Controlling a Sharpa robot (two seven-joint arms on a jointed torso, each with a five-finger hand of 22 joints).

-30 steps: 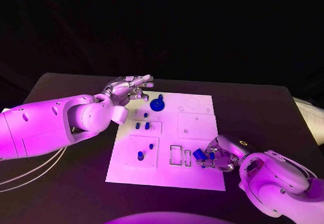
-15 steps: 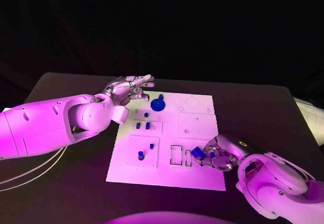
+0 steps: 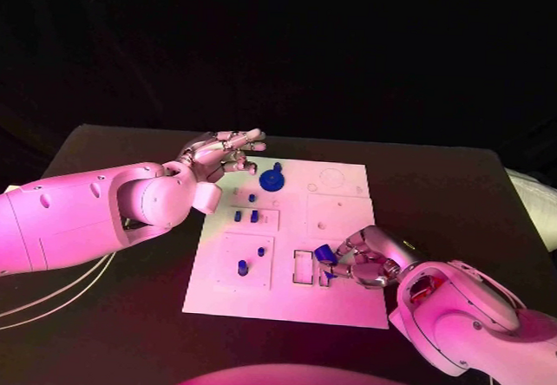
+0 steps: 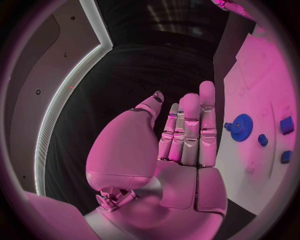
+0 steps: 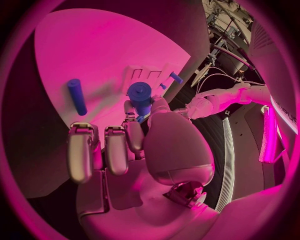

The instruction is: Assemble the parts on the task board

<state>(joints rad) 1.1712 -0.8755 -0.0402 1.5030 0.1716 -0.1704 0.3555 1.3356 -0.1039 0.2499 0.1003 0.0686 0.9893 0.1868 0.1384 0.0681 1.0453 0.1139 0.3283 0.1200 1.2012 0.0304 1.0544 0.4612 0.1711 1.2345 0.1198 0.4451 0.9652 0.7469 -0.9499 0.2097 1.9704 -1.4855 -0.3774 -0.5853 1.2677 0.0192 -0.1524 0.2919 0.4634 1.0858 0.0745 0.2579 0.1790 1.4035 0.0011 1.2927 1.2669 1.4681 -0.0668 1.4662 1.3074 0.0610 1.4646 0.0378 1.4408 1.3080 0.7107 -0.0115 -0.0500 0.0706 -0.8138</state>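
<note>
The white task board [image 3: 286,301] lies in the middle of the black table. My right hand [image 3: 365,263] is over its near right part and pinches a blue part [image 3: 326,257] [image 5: 140,95] just above the rectangular slots [image 3: 303,265] [image 5: 147,75]. A blue pin [image 5: 77,96] lies on the board beside that hand. My left hand [image 3: 226,150] [image 4: 181,135] is open with straight fingers, held off the board's far left corner. A blue gear [image 3: 272,179] [image 4: 240,127] sits at the far end of the board. Small blue pegs [image 3: 245,215] [image 3: 242,267] stand in the left blocks.
The black table [image 3: 442,192] runs out on both sides of the board. My left arm [image 3: 90,213] crosses the table's left part, and white cables [image 3: 48,298] hang under it. A pale padded thing [image 3: 538,206] lies at the table's right edge.
My right hand has moved slightly left over the board with the blue part, from beside the rectangular slots to just above them. The left hand has stayed where it was.
</note>
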